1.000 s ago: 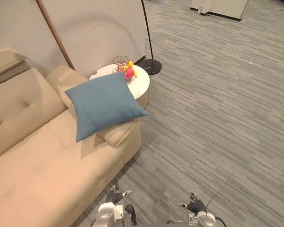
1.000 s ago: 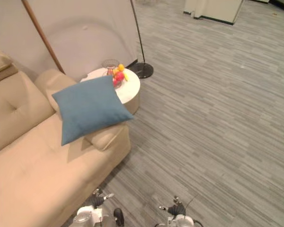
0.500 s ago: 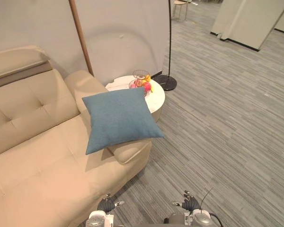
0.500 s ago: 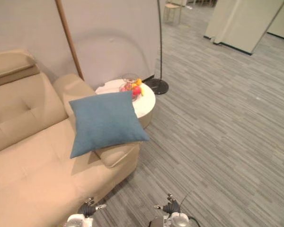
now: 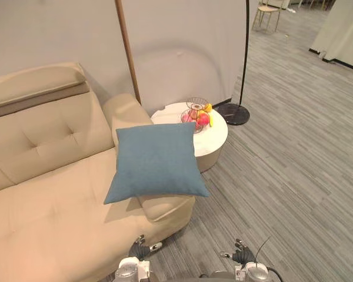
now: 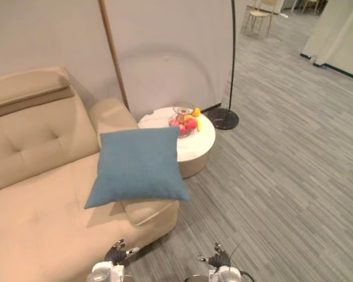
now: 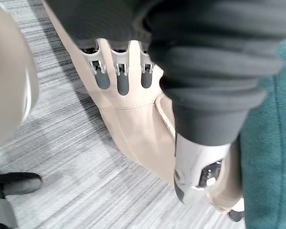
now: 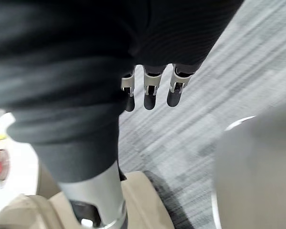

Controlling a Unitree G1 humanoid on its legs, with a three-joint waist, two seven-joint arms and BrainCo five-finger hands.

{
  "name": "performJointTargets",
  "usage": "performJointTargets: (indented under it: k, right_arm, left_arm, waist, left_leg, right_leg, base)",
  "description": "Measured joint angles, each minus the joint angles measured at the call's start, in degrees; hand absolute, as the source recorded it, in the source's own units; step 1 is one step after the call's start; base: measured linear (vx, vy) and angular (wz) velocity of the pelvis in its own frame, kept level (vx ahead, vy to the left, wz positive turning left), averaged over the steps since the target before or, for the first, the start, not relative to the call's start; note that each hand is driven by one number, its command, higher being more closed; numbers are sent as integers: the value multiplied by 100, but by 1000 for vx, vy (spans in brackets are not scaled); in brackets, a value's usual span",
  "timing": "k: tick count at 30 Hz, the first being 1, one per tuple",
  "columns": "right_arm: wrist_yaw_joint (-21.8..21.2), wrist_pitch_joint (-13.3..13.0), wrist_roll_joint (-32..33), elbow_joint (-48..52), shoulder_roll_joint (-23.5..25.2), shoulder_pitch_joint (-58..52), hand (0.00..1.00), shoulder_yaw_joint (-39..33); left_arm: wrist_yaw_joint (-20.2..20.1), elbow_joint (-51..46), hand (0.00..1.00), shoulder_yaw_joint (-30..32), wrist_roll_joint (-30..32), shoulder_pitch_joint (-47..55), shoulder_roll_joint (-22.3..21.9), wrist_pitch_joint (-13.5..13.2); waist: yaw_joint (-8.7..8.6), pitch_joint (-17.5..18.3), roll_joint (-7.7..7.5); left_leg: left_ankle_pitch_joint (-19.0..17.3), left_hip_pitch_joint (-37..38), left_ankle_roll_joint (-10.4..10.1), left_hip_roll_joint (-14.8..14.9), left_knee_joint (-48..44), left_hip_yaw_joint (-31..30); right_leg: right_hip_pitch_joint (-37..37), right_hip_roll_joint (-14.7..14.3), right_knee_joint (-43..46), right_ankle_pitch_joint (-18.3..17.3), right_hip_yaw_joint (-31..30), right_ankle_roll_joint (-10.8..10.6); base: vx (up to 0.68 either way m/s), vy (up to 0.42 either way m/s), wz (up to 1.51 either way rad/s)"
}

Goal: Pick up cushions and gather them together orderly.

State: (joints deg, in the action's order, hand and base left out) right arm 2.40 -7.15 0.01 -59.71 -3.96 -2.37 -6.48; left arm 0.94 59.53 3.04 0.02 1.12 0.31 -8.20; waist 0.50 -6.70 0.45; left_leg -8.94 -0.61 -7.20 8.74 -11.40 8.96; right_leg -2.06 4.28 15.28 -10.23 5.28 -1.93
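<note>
Cushion on the arm of the sofa is not yet grasped; left hand and right hand, both relaxed and empty, probably must first reach up to it

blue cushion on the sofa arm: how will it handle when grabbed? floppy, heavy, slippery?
Probably soft but shape-holding: the blue cushion leans on the armrest with flat faces and crisp corners. Likely light for its size, being plump fabric. The matte cover should grip rather than slip, though a one-corner pinch may let it sag.
</note>
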Motion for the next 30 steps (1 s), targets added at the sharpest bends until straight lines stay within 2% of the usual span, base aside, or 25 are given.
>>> performJointTargets:
  k: [1,3,7,12,15,17,21,26,30]
  right_arm:
    - [2,-3,-3,6,6,0,0,23]
    - [-6,-3,-6,-5,77,-1,0,44]
    - [-2,-5,-12,-3,125,6,0,53]
    - [85,-4,16,274,66,-29,0,49]
    - [127,-33,124,1212,-219,-152,0,28]
    - [193,-138,120,1750,-499,-92,0,-20]
    - [232,-182,111,2136,-641,87,0,-24]
    - [294,-186,147,2355,-748,489,0,-23]
    - [409,-193,476,2526,-757,914,0,-11]
  left_arm:
    - [5,76,0,-82,10,-7,51,-7]
    - [-1,206,0,-371,108,-61,232,7]
    - [4,322,0,-480,213,-18,397,12]
    - [29,262,0,-433,82,-7,532,4]
    - [142,-190,0,-177,-190,172,539,-15]
    - [258,-596,0,172,-506,200,703,-94]
    - [421,-1058,0,547,-759,173,1100,-142]
    - [561,-1629,0,790,-765,-48,1511,-194]
    - [674,-2016,0,843,-931,-405,1724,-251]
  waist:
    - [-18,48,-11]
    - [-51,80,-128]
    - [-47,124,-117]
    - [-46,156,-130]
    - [-63,204,-84]
    - [-56,237,-112]
    - [-49,314,-211]
    - [-14,314,-216]
    - [7,279,-189]
  left_leg:
    - [83,82,63,-120,180,-2]
    - [96,89,86,-342,243,55]
    - [124,362,131,-534,473,136]
    - [177,351,213,-540,549,4]
    - [201,367,244,-515,689,-68]
    - [288,345,269,-511,752,-172]
    - [374,254,263,-517,853,-229]
    - [689,45,292,-552,1102,-378]
    - [995,-67,295,-550,1385,-513]
  right_leg:
    - [31,63,-171,83,-128,-82]
    - [163,241,-544,176,-329,-221]
    - [360,372,-749,222,-435,-276]
    - [420,355,-863,225,-331,-278]
    - [406,320,-888,233,-265,-273]
    - [408,305,-935,336,-240,-235]
    - [394,305,-1090,430,-146,-259]
    - [209,312,-1221,664,-26,-242]
    - [24,294,-1248,745,76,-278]
  base:
    - [153,206,-6]
    - [141,206,1]
    - [110,130,-12]
    - [48,-17,7]
    - [5,-31,9]
    - [-27,-4,12]
    - [-54,2,13]
    - [-113,11,15]
    - [-167,-13,13]
